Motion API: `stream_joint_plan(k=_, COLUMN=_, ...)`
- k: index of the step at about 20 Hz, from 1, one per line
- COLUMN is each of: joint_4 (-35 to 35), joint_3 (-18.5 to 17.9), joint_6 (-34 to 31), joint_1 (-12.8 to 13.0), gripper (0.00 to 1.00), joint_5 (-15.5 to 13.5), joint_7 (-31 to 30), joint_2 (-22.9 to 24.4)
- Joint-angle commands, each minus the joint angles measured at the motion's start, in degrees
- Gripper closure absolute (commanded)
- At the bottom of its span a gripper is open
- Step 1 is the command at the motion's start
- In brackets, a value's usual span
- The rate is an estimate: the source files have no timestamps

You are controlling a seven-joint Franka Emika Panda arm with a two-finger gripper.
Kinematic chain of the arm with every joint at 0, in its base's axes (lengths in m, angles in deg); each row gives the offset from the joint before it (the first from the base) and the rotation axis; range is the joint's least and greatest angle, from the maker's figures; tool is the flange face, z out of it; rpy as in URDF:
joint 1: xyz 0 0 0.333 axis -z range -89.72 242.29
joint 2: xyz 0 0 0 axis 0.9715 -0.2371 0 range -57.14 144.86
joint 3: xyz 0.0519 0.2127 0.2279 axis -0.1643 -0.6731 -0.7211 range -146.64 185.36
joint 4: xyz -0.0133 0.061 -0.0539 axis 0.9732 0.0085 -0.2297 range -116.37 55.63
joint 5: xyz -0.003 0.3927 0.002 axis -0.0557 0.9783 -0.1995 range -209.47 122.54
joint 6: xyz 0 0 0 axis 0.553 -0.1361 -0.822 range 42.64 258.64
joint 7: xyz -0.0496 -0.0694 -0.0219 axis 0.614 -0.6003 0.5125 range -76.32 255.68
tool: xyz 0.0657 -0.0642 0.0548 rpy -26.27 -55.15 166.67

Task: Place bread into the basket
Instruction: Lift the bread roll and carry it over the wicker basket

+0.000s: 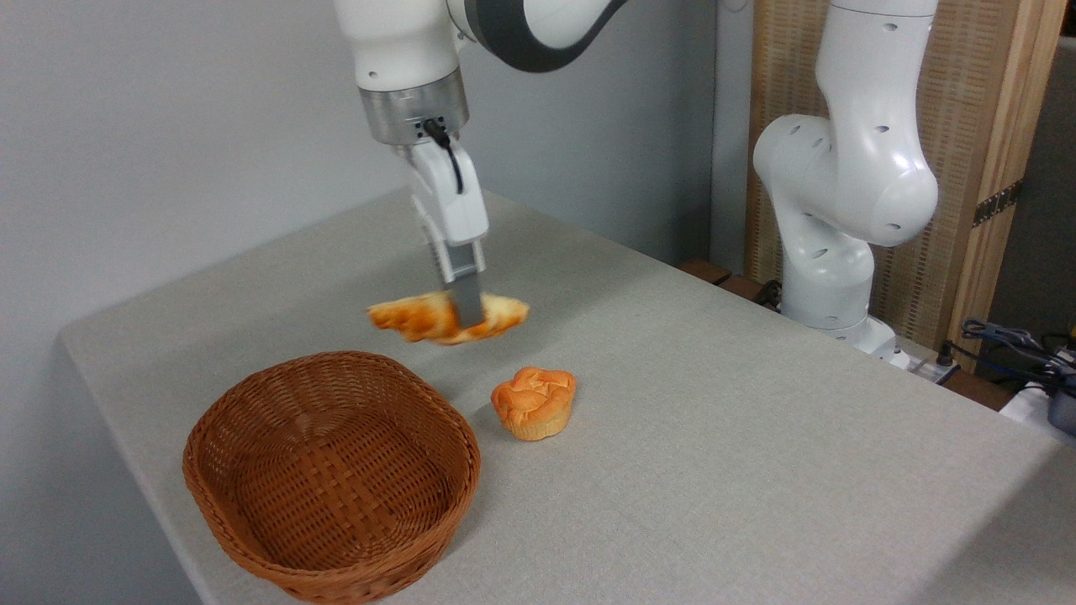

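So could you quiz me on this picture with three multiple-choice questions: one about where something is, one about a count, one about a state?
1. Where is the long bread?
A. in the basket
B. held in the air
C. flat on the table

2. How many baked items are visible?
A. one
B. two
C. four

3. What is in the wicker basket?
A. nothing
B. the bun
C. the bread

Answers:
1 B, the tool grips it above the table.
2 B, the bread plus the small round bun on the table.
3 A, only its bare woven bottom shows.
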Motion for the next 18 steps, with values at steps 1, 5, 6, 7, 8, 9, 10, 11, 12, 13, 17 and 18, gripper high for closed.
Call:
stream_joint_plan(k=1, joint_4=1.0, joint_3=-1.8, joint_6=8.1, joint_1=0.2, gripper=0.76, joint_5=-0.7, joint_7=0.3, joint_2=-3.2)
stream_joint_plan(k=5, joint_4=2.4, joint_3=-2.1, joint_6=16.1, joint_1=0.2, gripper=0.35, joint_5=-0.7, joint_7=-0.1, joint_2=-7.9)
stream_joint_plan(k=6, joint_4=2.4, joint_3=-2.1, joint_6=17.8, joint_1=0.2, gripper=0.23, joint_5=-0.8, joint_7=0.0, joint_2=-8.4)
stream_joint_plan(k=7, joint_4=2.4, joint_3=-2.1, joint_6=19.2, joint_1=0.1, gripper=0.09, joint_5=-0.8, joint_7=0.0, joint_2=-8.6)
stream_joint_plan(k=8, joint_4=2.4, joint_3=-2.1, joint_6=19.9, joint_1=0.1, gripper=0.0, joint_5=-0.9, joint_7=0.0, joint_2=-8.9)
stream_joint_plan(k=9, joint_4=2.4, joint_3=-2.1, joint_6=20.3, joint_1=0.1, gripper=0.0, joint_5=-0.9, joint_7=0.1, joint_2=-9.2)
stream_joint_plan(k=10, joint_4=2.4, joint_3=-2.1, joint_6=20.4, joint_1=0.1, gripper=0.0, joint_5=-0.9, joint_7=0.1, joint_2=-9.2)
stream_joint_plan(k=11, joint_4=2.4, joint_3=-2.1, joint_6=20.4, joint_1=0.1, gripper=0.0, joint_5=-1.0, joint_7=0.1, joint_2=-9.2)
stream_joint_plan(k=12, joint_4=2.4, joint_3=-2.2, joint_6=20.4, joint_1=0.1, gripper=0.0, joint_5=-1.2, joint_7=0.0, joint_2=-9.2)
stream_joint_plan(k=13, joint_4=2.4, joint_3=-2.3, joint_6=20.4, joint_1=-0.3, gripper=0.0, joint_5=-1.5, joint_7=0.0, joint_2=-9.2)
stream_joint_plan(k=17, joint_4=2.7, joint_3=-2.8, joint_6=20.4, joint_1=-0.4, gripper=0.0, joint_5=-1.8, joint_7=-0.1, joint_2=-9.1)
stream_joint_plan(k=18, joint_4=2.7, joint_3=-2.8, joint_6=20.3, joint_1=-0.4, gripper=0.0, joint_5=-1.8, joint_7=-0.1, joint_2=-9.1)
